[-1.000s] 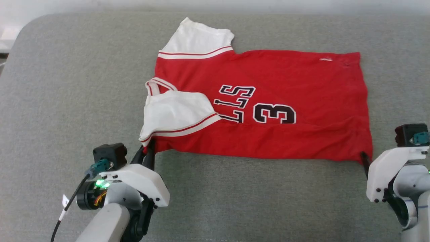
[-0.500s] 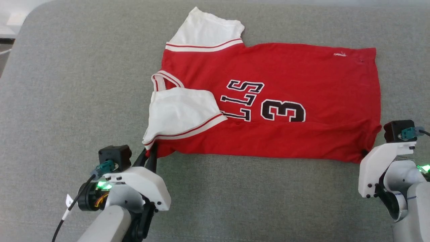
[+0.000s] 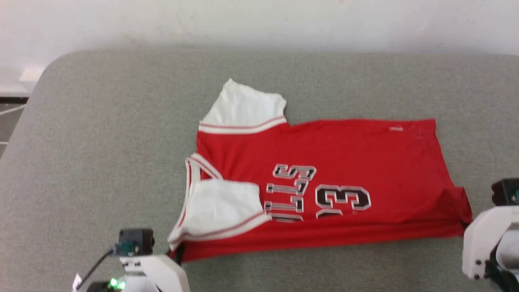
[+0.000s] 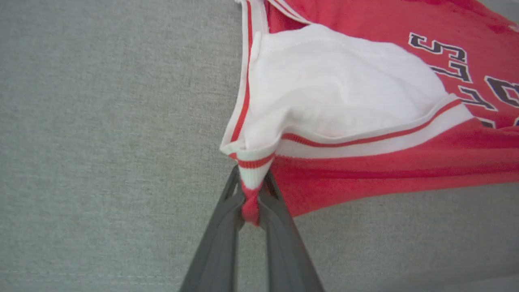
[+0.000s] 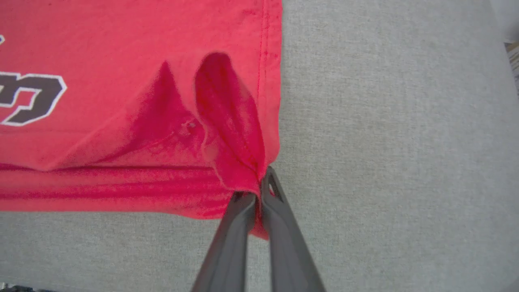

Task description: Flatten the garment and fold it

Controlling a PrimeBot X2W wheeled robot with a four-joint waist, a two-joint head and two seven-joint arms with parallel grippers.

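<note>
Found the left gripper (image 4: 251, 202) at the near-left corner of the garment (image 3: 344, 162), jaws pinched tight on the striped trim (image 4: 253, 162) of the near white sleeve (image 3: 221, 205). Noted that sleeve folded in over the red chest, and the far sleeve (image 3: 247, 105) lying flat toward the far edge of the grey-covered bench (image 3: 101, 142).

Saw the garment spread over the middle of the bench, long axis running left to right, parallel to the near edge, collar end leftward, hem rightward. Read black, white-outlined "LLS" (image 3: 290, 188) and a "3" (image 3: 342, 198) on the chest, somewhat blurred in the head view. Could not read a small white mark (image 3: 396, 128) by the far-right hem corner.

Found the right gripper (image 5: 259, 184) at the near-right hem corner, jaws closed on a pinch of red cloth, a puckered fold rising just beyond them.

Judged both ends of the near long edge secured, each arm at its own corner. Expected the coming move to be both grippers opening to release that edge, leaving the garment lying flat in place.
</note>
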